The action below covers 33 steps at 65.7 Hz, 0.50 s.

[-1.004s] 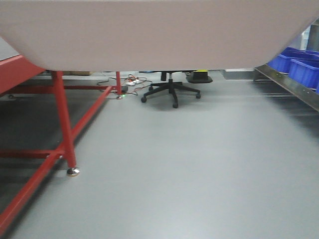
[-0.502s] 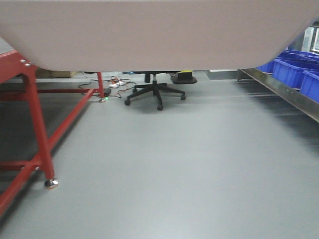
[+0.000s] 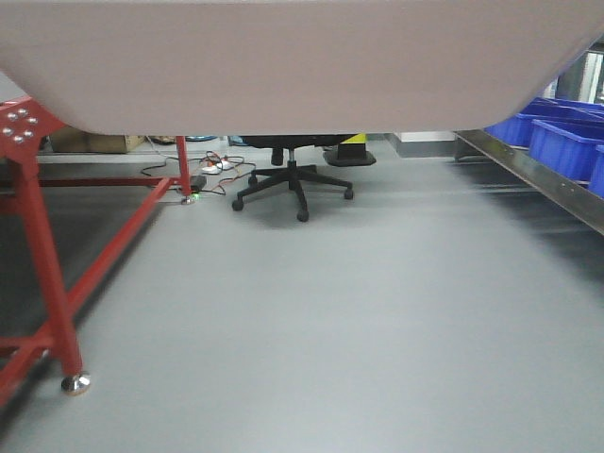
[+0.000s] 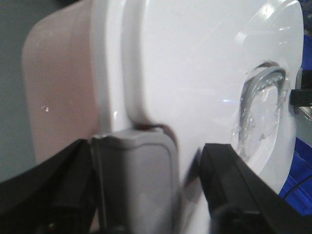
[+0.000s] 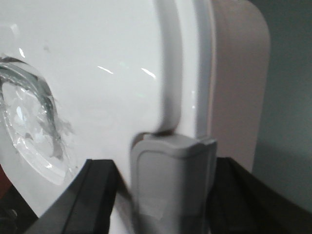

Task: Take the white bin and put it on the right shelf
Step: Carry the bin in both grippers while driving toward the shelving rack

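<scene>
The large pinkish-white plastic bin [image 3: 302, 66] hangs clear of the grey floor [image 3: 359, 321]. Its pale side fills the top of the front view, between the red-framed metal rack [image 3: 42, 255] at the left and the steel-railed right shelf [image 3: 533, 175], and it is not on that shelf. Its glossy white lid [image 4: 195, 73] is on, so nothing inside can be seen. Bright blue plastic crates [image 3: 564, 146] stand in a row on the right shelf, and their contents are hidden at this low angle. Only the front view shows the room: a black swivel office chair [image 3: 293, 184] far off in the middle and loose cables [image 3: 217, 165] on the floor by the rack's far leg. Only the wrist views show the grip. The left gripper [image 4: 146, 195] has its black fingers [image 4: 53, 190] set wide on either side of a grey moulded latch [image 4: 134, 170] at one end of the bin. The right gripper [image 5: 165, 195] straddles the matching grey clip [image 5: 170, 180] at the other end. Both seem clamped on, though blur hides the contact. A round clear recess [image 4: 261, 112] marks the lid's middle.
</scene>
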### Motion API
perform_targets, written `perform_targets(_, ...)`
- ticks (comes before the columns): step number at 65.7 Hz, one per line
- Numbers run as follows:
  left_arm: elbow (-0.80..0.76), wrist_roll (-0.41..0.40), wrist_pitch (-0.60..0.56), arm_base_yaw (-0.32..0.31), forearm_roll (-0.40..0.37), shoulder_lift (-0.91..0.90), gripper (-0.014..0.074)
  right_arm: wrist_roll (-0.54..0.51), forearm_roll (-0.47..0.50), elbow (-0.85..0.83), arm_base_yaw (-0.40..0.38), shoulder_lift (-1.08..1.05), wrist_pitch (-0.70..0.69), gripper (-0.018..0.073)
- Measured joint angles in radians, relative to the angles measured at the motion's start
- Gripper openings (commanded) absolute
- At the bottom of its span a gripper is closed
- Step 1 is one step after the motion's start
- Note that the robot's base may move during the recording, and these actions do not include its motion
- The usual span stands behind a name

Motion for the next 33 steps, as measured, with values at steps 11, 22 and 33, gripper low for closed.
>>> perform_targets(11, 0.000, 0.000, 0.000, 0.000, 0.000, 0.000, 0.0295, 0.000, 0.000, 0.000, 0.000, 0.000, 0.000, 0.0335)
perform_targets(22, 0.000, 0.000, 0.000, 0.000, 0.000, 0.000, 0.0295, 0.000, 0.000, 0.000, 0.000, 0.000, 0.000, 0.0335)
perform_targets(33, 0.000, 0.000, 0.000, 0.000, 0.000, 0.000, 0.0295, 0.000, 0.000, 0.000, 0.000, 0.000, 0.000, 0.0335)
